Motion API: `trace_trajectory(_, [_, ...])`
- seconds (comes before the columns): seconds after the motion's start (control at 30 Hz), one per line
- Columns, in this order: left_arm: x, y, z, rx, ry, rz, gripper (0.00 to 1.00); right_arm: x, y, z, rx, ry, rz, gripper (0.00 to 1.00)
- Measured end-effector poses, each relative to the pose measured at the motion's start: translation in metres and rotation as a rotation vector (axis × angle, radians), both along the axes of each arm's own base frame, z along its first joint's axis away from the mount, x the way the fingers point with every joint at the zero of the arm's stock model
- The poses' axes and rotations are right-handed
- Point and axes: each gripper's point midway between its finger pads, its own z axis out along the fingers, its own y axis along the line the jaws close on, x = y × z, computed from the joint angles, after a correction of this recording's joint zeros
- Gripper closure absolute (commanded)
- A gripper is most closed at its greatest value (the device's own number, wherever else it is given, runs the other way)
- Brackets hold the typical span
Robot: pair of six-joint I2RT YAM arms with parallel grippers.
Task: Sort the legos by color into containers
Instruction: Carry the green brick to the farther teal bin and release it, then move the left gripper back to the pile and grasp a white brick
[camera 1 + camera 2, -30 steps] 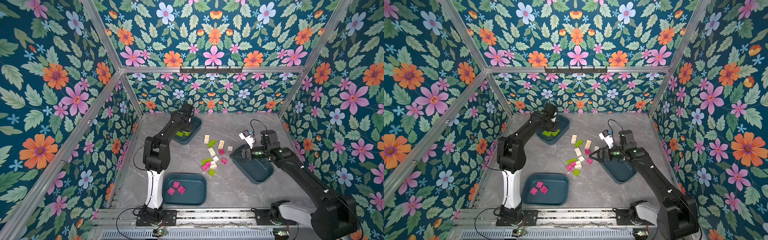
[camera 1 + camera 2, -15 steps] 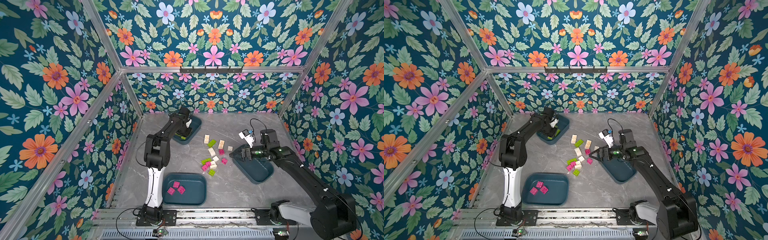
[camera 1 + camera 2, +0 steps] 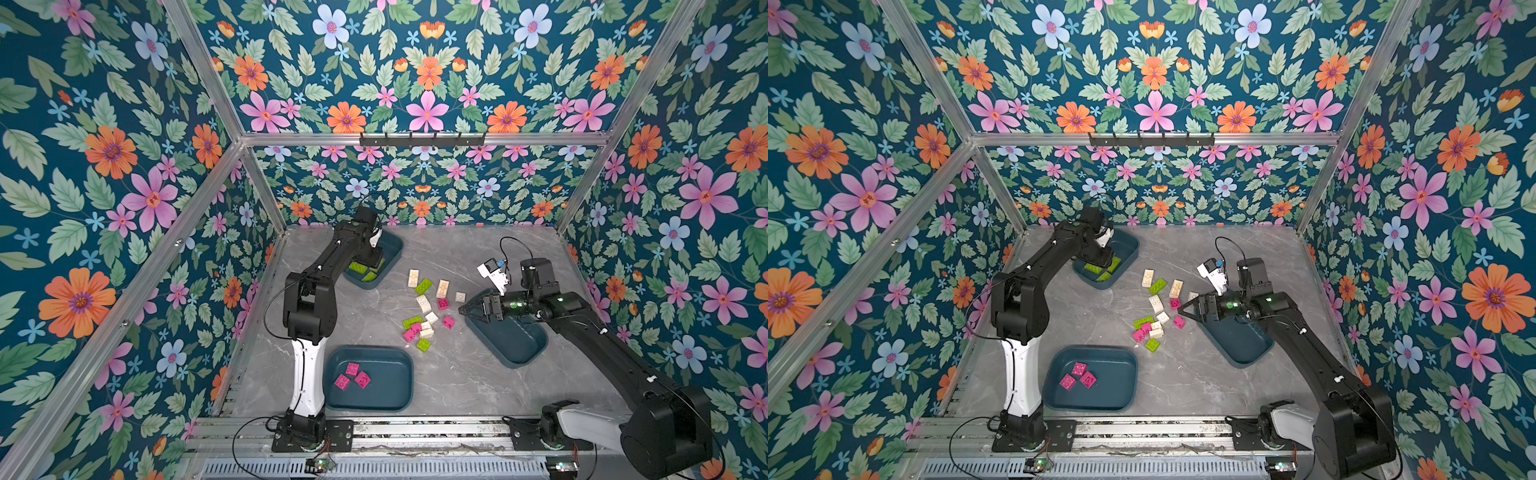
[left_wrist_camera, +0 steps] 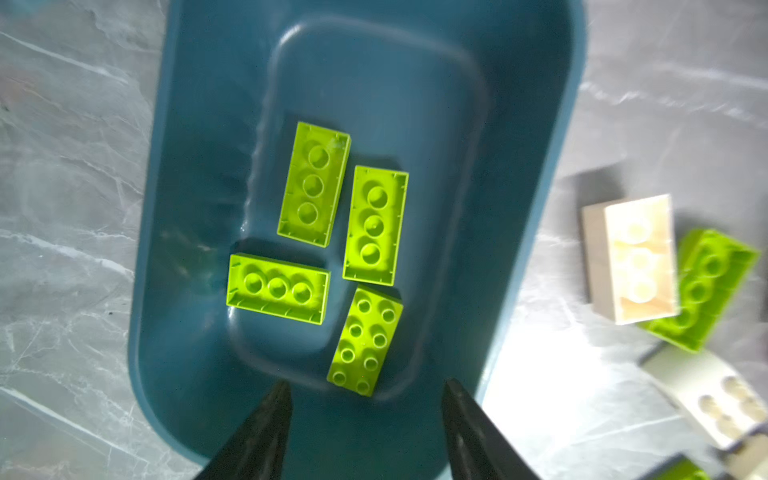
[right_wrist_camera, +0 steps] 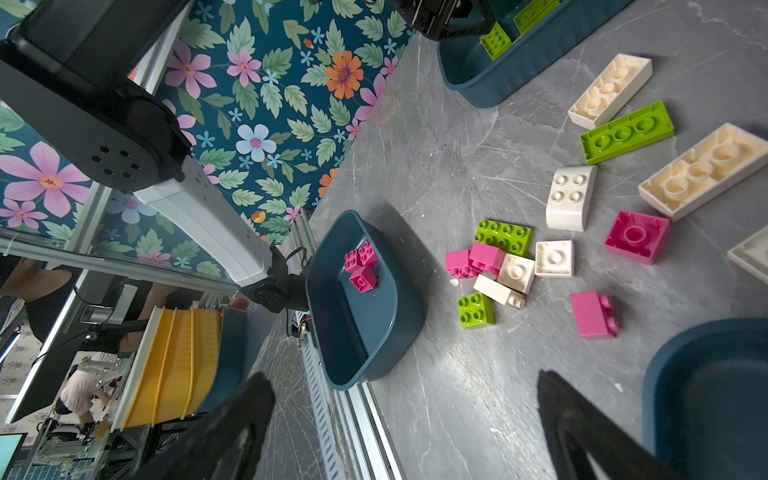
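Counter [image 3: 457,390] carries far bin [image 4: 187,291], near bin [image 3: 395,386] and right bin [image 3: 519,345]. Left end effector [image 4: 365,386] hangs over the far bin, fingers apart, gripping nothing; right end effector [image 5: 403,376] gapes wide at the right bin's edge. Four green bricks [image 4: 307,187] lie in the far bin, three pink bricks [image 3: 352,368] in the near bin, loose legos [image 3: 423,302] mid-counter.

Walled on three sides with dark teal wallpaper [image 3: 428,62] of pink, orange and blue flowers and green leaves. Framed in silver aluminium bars [image 3: 291,139], with a black hook rail [image 3: 422,140] on the back crossbar. Floored in grey veined marble-look tabletop [image 3: 457,386], brightly lit. Edged in front by slotted metal rails [image 3: 428,432].
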Motion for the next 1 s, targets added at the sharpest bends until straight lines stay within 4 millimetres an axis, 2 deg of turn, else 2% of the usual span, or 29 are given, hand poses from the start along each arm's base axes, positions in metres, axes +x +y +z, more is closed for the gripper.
trace_trajectory(0.17, [-0.008, -0.037, 0.017, -0.091, -0.015, -0.017, 0.39, 0.000, 0.000, 0.000, 0.000, 0.000, 0.000, 0.01])
trace_trajectory(0.33, [-0.021, -0.077, 0.018, -0.144, -0.008, -0.029, 0.38, 0.000, 0.000, 0.000, 0.000, 0.001, 0.000, 0.01])
trace_trajectory(0.43, [-0.024, -0.099, 0.015, -0.170, -0.011, -0.030, 0.38, 0.000, 0.000, -0.001, 0.000, 0.002, -0.001, 0.01])
trace_trajectory(0.57, [-0.026, -0.119, -0.004, -0.168, -0.002, -0.027, 0.38, -0.002, 0.000, -0.001, 0.001, 0.009, -0.004, 0.01])
trace_trajectory(0.73, [-0.024, -0.131, -0.030, -0.145, 0.004, -0.005, 0.39, -0.005, -0.001, -0.001, 0.002, 0.004, -0.005, 0.01])
trace_trajectory(1.0, [-0.013, -0.129, -0.063, -0.130, 0.013, 0.066, 0.41, -0.006, -0.002, -0.003, -0.002, 0.009, -0.007, 0.01])
